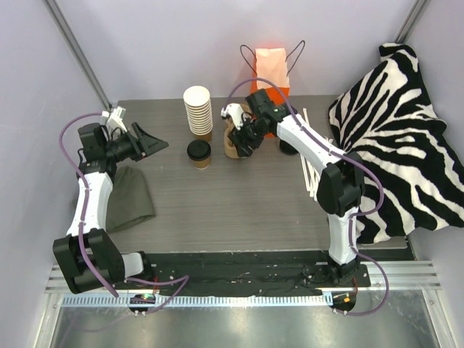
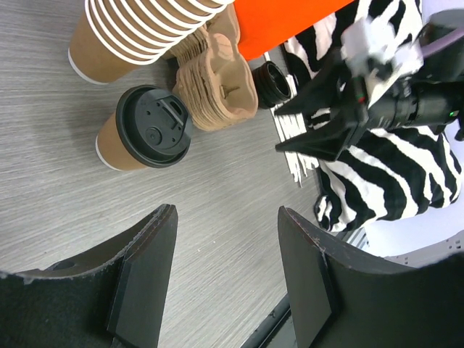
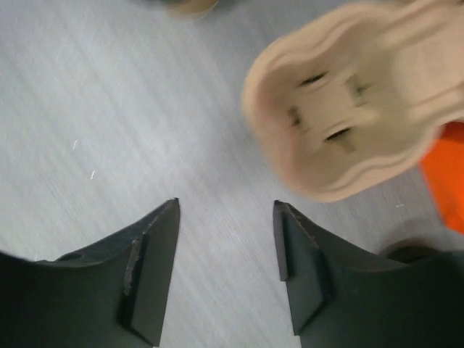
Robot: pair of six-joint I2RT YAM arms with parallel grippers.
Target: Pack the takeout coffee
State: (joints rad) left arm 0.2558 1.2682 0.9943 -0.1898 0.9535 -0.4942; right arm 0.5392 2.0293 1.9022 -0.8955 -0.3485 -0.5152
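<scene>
Standing upright on the grey table (image 1: 239, 210), the takeout coffee (image 1: 199, 152) sits just in front of the tall stack of lidless cups (image 1: 198, 110), lid on, free of both arms. Immediately to its right lies a stack of pulp cup carriers (image 1: 230, 145), with the orange paper bag (image 1: 270, 69) behind them at the far edge. A black lid pile (image 2: 270, 81) rests beyond the carriers. White straws (image 1: 310, 167) lie beside the zebra-striped cloth (image 1: 395, 138), which covers the table's right side. An olive cloth (image 1: 129, 199) covers part of the left side.

On the left gripper (image 1: 161, 143) the jaws stand wide apart with nothing between them; it points at the coffee from the left, short of it and not touching. On the right gripper (image 1: 245, 141) the jaws are parted and nothing is held. It is positioned over the carriers, and in the right wrist view the top carrier lies ahead and right of the fingers (image 3: 148, 268), blurred.

Open room: bare tabletop lies between the coffee and the near edge. The cup stack blocks the rear; the carriers and the right arm block the right side
</scene>
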